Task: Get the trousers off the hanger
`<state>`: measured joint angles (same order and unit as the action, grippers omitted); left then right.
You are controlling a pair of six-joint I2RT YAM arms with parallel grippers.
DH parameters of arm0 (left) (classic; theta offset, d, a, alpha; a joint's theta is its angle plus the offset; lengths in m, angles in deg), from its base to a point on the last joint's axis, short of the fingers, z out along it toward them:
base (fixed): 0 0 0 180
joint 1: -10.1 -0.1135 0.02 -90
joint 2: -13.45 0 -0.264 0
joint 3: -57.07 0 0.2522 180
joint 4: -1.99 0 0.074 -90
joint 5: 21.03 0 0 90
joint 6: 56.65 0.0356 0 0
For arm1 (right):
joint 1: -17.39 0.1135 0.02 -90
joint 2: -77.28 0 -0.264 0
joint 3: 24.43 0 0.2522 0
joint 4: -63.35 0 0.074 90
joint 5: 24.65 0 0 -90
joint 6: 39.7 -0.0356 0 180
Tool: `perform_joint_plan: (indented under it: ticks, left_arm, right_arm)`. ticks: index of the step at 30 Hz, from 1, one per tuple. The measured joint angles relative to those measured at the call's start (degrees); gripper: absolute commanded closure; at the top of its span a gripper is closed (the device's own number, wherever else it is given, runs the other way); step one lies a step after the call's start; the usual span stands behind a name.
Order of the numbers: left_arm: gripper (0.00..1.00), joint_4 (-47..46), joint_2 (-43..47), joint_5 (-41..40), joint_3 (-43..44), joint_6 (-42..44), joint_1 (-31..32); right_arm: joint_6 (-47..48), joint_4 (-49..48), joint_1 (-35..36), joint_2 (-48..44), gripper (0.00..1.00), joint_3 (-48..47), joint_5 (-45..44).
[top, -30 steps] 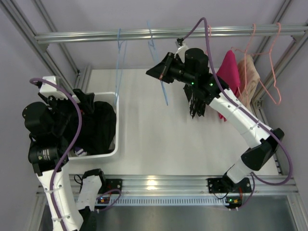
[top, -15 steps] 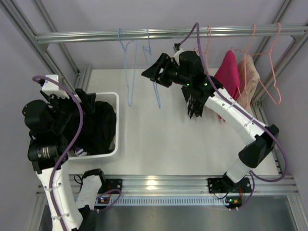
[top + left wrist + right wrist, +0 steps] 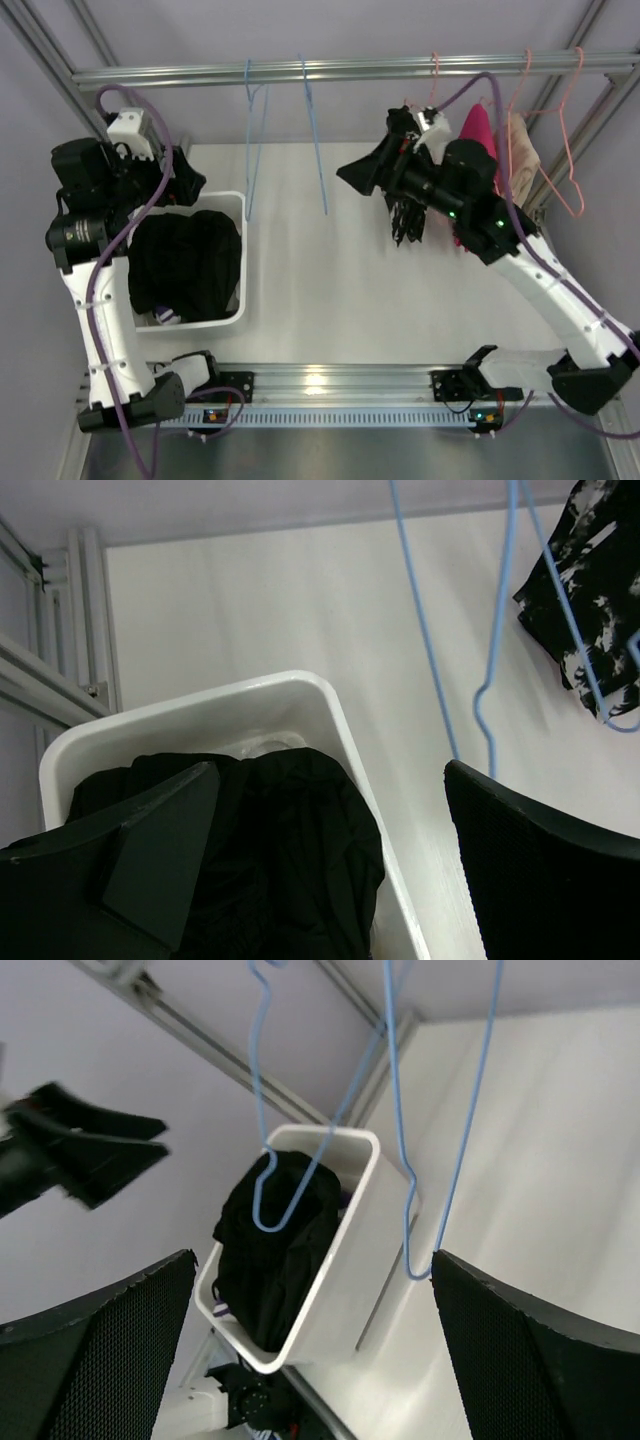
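The plain black trousers (image 3: 190, 265) lie heaped in the white bin (image 3: 243, 255); the left wrist view also shows the black trousers (image 3: 270, 850). The camouflage trousers (image 3: 407, 215) hang below the rail, partly hidden behind my right arm, and show again as camouflage trousers (image 3: 590, 590) at the upper right. Two bare blue hangers (image 3: 315, 140) hang from the rail. My right gripper (image 3: 352, 175) is open, right of those hangers and apart from them, nothing between its fingers (image 3: 530, 1350). My left gripper (image 3: 188, 175) is open and empty, raised above the bin's back edge.
A bright pink garment (image 3: 477, 140) and a beige garment (image 3: 520, 150) hang on salmon hangers (image 3: 570, 120) at the right end of the metal rail (image 3: 350, 70). Frame posts run along both sides of the white table (image 3: 330, 280).
My right gripper opened, let go of the blue hanger and drew back to the right; the hanger swung back to hang straight. My left arm shifted a little toward the back.
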<state>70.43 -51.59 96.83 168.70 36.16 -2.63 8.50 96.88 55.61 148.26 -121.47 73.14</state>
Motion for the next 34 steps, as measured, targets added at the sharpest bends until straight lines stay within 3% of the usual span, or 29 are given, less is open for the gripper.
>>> perform_joint_plan:
  ticks: [4,7,13,17,23,34]
  left_arm:
    - [0.01,3.5,-5.8,-0.7,3.1,0.5,0.0]
    - [0.01,5.6,-10.5,-3.3,6.8,0.6,1.3]
    - [0.01,5.7,-12.7,-15.5,7.8,0.8,13.8]
    - [0.01,4.8,-10.8,-19.9,7.3,0.7,20.1]
    - [0.01,1.9,-2.8,-23.8,0.3,0.4,21.1]
    - [0.01,-2.6,8.2,-33.0,-10.5,1.9,22.7]
  right_arm:
    - [6.0,-1.5,-2.5,-11.3,0.00,2.9,-0.5]
    - [9.8,-2.8,-8.7,-18.6,0.01,4.6,-0.2]
    - [16.7,-3.5,-20.9,-31.9,0.01,11.5,-0.2]
    - [23.0,-3.2,-27.8,-39.5,0.00,16.2,-1.3]
    - [32.4,-1.5,-35.3,-46.9,0.01,23.3,-4.1]
    - [36.3,0.1,-36.9,-48.0,0.00,25.5,-2.7]
